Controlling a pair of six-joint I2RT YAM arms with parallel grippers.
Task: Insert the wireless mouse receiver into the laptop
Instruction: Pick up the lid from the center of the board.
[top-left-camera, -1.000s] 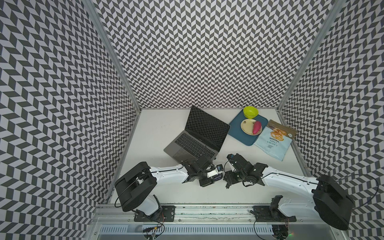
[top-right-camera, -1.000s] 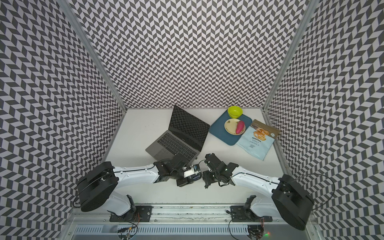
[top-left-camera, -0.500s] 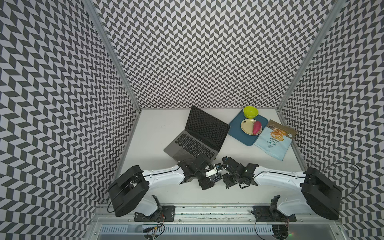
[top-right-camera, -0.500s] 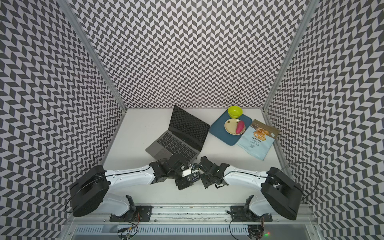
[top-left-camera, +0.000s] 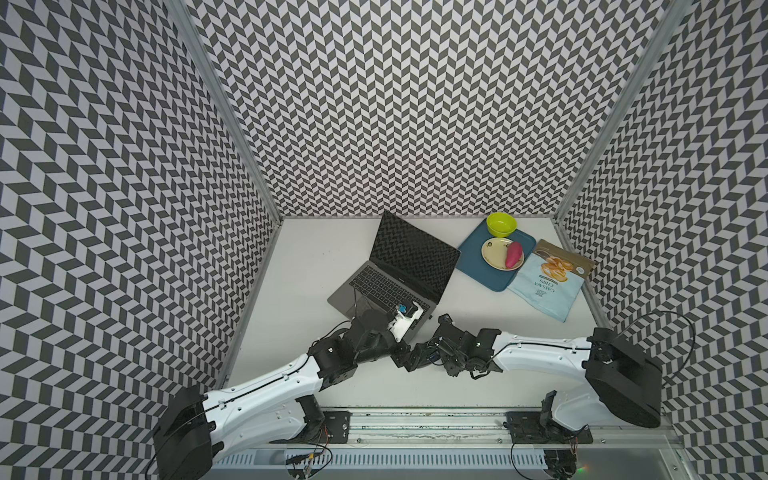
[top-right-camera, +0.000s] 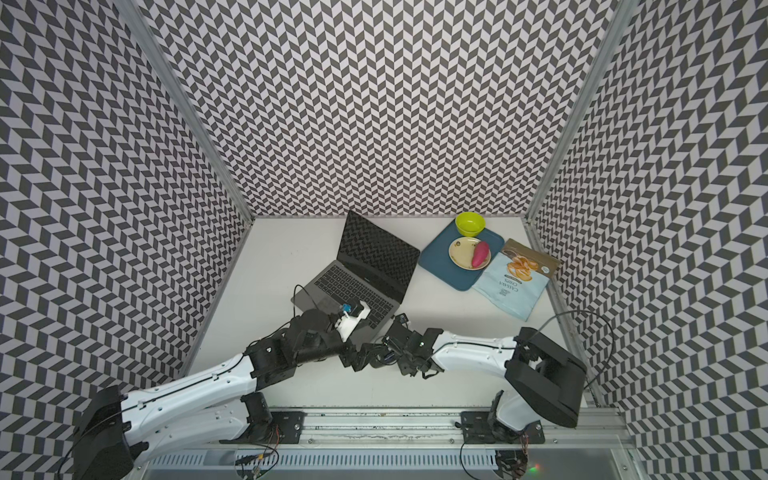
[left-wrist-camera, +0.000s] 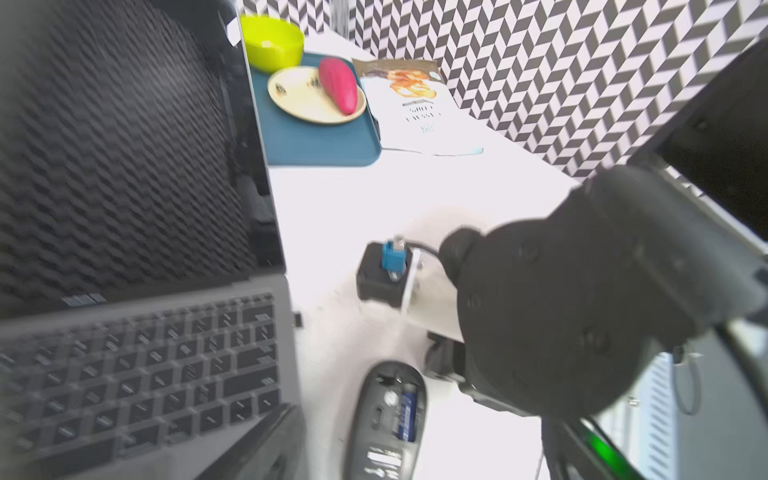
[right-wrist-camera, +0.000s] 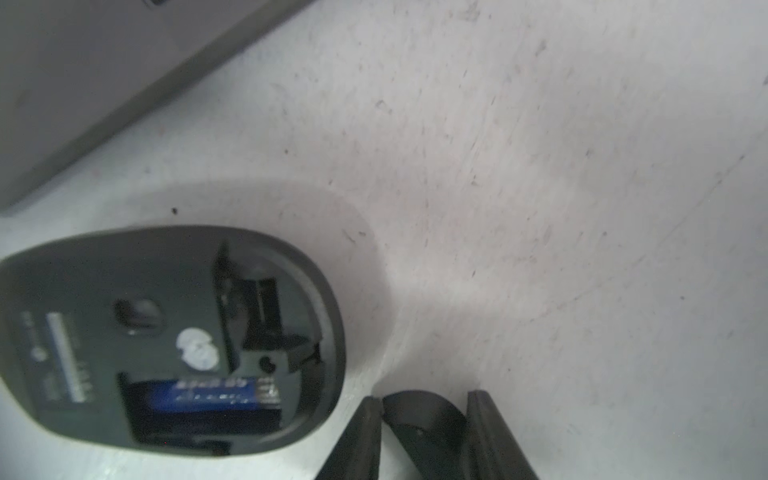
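About to clamp the curved mouse cover (right-wrist-camera: 419, 424), the right tool (right-wrist-camera: 422, 399) has both fingers around it, just beside the upturned mouse (right-wrist-camera: 174, 270) on the counter (right-wrist-camera: 540, 166). The left tool (left-wrist-camera: 384, 419) stands spread, nothing between its fingers. Cover removal is judged complete; so are extraction and insertion. The right wrist view alone resolves the open bay: a dark block near the battery (right-wrist-camera: 208, 395), probably part of the mouse, not the wireless mouse receiver (right-wrist-camera: 266, 301). The left wrist view adds the receiver, a small nub (left-wrist-camera: 297, 320) against the side edge of the laptop (left-wrist-camera: 124, 353), outside the right wrist view.
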